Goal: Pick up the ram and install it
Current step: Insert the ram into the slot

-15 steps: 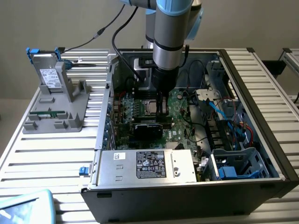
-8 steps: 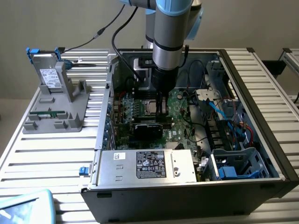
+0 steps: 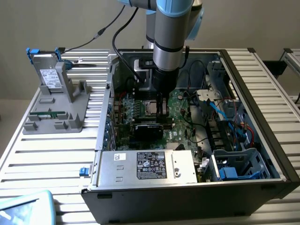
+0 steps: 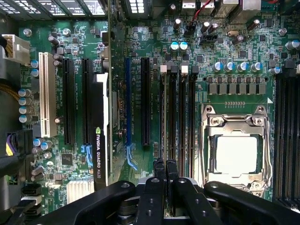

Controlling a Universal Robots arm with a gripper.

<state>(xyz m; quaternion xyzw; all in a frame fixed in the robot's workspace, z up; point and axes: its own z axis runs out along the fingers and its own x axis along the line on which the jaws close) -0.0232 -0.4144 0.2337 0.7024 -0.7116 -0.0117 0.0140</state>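
One computer case [image 3: 187, 202], one graphics card [image 4: 101, 150], one processor [image 4: 236, 154], one power supply [image 3: 183, 168] — and one drive [image 3: 47, 75].

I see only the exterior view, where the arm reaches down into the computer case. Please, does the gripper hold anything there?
Observer: Yes. The gripper is shut on the ram, seen edge-on.
Operator: Over which slot is it?
Observer: Along the memory slot farthest from the CPU socket, in the bank of four beside it.
Operator: Are the neighbours free?
Observer: The other three slots look empty.
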